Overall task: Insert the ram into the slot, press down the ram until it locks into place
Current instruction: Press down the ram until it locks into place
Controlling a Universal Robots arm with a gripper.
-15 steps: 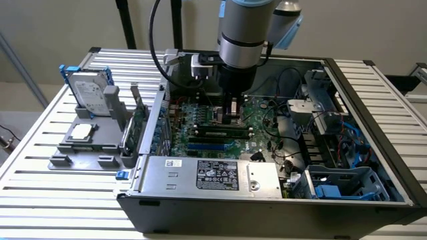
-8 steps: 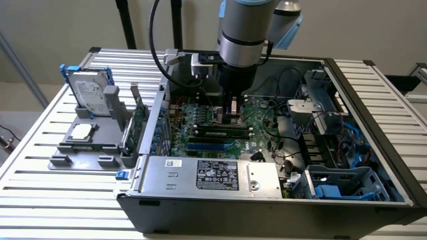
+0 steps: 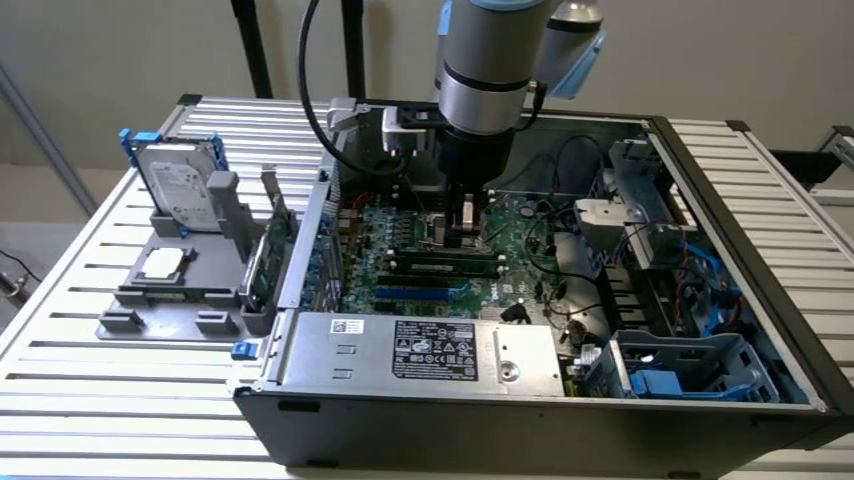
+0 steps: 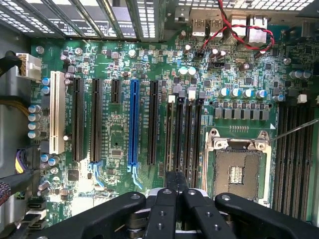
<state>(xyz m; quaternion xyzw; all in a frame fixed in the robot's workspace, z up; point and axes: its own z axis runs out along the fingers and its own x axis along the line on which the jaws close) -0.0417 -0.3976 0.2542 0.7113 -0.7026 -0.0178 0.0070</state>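
Closed claw over the memory slots

Your gripper (image 3: 467,228) has its fingers drawn together, just beside the ram (image 3: 434,262) lying along the slot (image 3: 430,271). The ram is probably light, stiff and fragile; grip its long edges.

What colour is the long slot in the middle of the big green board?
Blue. That long slot shows best in the wrist view, standing between black slots.

The exterior view looks down at an angle from beyond the open computer case (image 3: 534,400), some way off. The wrist view faces straight down, close above the motherboard (image 4: 119,50); both views share that board.
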